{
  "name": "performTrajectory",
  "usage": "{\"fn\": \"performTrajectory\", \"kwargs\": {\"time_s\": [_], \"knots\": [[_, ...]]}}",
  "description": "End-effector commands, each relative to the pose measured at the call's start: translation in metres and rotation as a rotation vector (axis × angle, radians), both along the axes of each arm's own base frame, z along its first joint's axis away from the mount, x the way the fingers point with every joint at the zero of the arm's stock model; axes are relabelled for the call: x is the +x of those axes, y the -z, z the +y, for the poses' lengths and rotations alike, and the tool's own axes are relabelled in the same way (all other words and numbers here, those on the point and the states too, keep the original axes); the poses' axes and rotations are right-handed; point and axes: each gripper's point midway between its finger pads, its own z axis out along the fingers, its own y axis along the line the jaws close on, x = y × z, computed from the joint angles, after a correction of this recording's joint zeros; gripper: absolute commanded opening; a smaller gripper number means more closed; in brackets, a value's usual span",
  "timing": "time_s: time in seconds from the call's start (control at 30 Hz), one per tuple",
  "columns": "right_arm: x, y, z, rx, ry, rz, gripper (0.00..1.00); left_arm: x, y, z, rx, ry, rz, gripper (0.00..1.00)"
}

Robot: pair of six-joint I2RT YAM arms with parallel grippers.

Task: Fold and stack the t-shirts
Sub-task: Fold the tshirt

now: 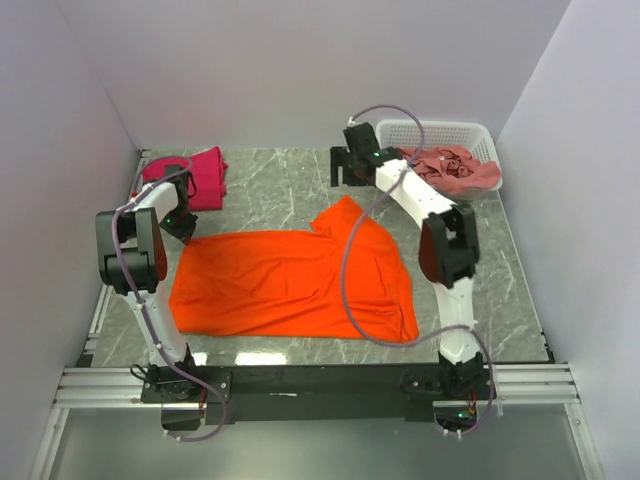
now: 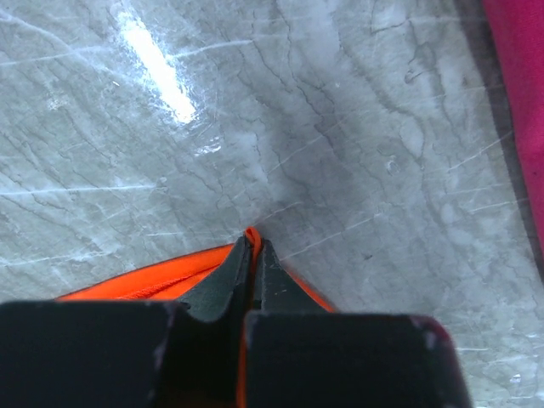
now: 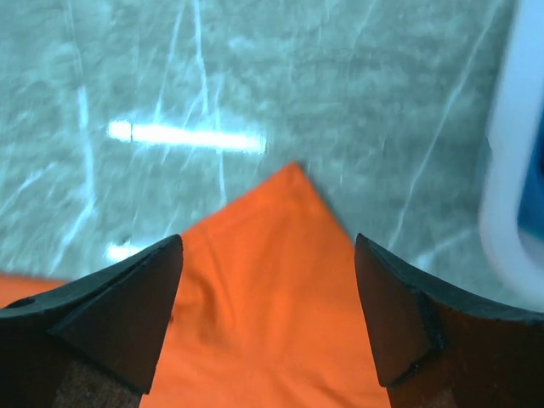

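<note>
One orange t-shirt (image 1: pixel 290 280) corner clenched in left end effector (image 2: pixel 252 246); right end effector (image 3: pixel 268 246) spread.

- Your orange t-shirt (image 1: pixel 290 280) is bright and plain.
- You have a pink-red t-shirt (image 1: pixel 205 185) and a dusty pink t-shirt (image 1: pixel 460 170).
- Your basket (image 1: pixel 420 133) is white.
- Your desk (image 1: pixel 280 185) is grey with thin white lines.
- Your left tool (image 2: pixel 253 246) and right tool (image 3: pixel 268 242) are black.

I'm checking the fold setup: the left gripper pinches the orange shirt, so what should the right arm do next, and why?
Probably lower the right gripper and close it on the corner of the orange shirt beneath it. It is open above that corner, holding nothing, while the left gripper is shut on another corner.
</note>
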Motion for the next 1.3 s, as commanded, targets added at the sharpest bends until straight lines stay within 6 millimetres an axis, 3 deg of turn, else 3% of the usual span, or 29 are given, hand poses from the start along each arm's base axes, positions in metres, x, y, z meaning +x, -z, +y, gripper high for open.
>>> {"fn": "performTrajectory", "kwargs": {"time_s": [0.0, 0.03, 0.07, 0.1, 0.17, 0.4, 0.57, 0.8, 0.87, 0.9, 1.03, 1.13, 1.2, 1.23, 1.27], "knots": [[0.028, 0.003, -0.003, -0.086, -0.002, 0.004, 0.87, -0.003, -0.006, -0.006, -0.015, 0.019, 0.010, 0.01], [0.033, 0.007, -0.002, -0.099, -0.001, 0.009, 0.86, -0.004, -0.008, -0.006, -0.011, 0.017, 0.008, 0.01], [0.035, 0.026, -0.005, -0.134, -0.003, 0.043, 0.85, -0.005, -0.008, -0.006, -0.010, 0.017, 0.011, 0.01], [0.041, 0.023, -0.002, -0.136, -0.007, 0.027, 0.84, -0.006, -0.008, -0.006, -0.007, 0.017, 0.014, 0.01], [0.044, 0.038, -0.006, -0.169, -0.006, 0.043, 0.81, -0.009, -0.007, -0.005, -0.003, 0.016, 0.022, 0.01], [0.029, 0.072, -0.001, -0.148, -0.031, 0.117, 0.66, -0.010, -0.002, -0.009, -0.023, 0.022, 0.028, 0.01], [0.029, 0.088, -0.004, -0.172, -0.027, 0.148, 0.66, -0.012, 0.000, -0.008, -0.017, 0.023, 0.041, 0.01], [0.035, 0.097, 0.007, -0.128, -0.043, 0.150, 0.64, -0.018, -0.001, -0.006, -0.004, 0.026, 0.050, 0.01], [0.031, 0.100, 0.009, -0.119, -0.048, 0.163, 0.50, -0.019, -0.001, -0.005, -0.001, 0.024, 0.051, 0.01], [0.030, 0.102, 0.009, -0.113, -0.049, 0.165, 0.36, -0.018, -0.002, -0.006, -0.003, 0.026, 0.048, 0.01], [0.027, 0.095, 0.011, -0.106, -0.093, 0.141, 0.11, -0.016, -0.005, -0.008, -0.012, 0.034, 0.034, 0.01], [0.026, 0.080, 0.011, -0.121, -0.139, 0.116, 0.00, -0.017, -0.009, -0.008, -0.007, 0.033, 0.029, 0.01], [0.024, 0.073, 0.008, -0.134, -0.145, 0.099, 0.00, -0.016, -0.014, -0.008, -0.007, 0.034, 0.015, 0.01], [0.024, 0.053, 0.007, -0.131, -0.150, 0.059, 0.00, -0.017, -0.015, -0.009, -0.011, 0.036, 0.012, 0.01], [0.021, 0.055, 0.004, -0.132, -0.150, 0.048, 0.00, -0.015, -0.018, -0.009, -0.010, 0.036, -0.002, 0.01]]}}
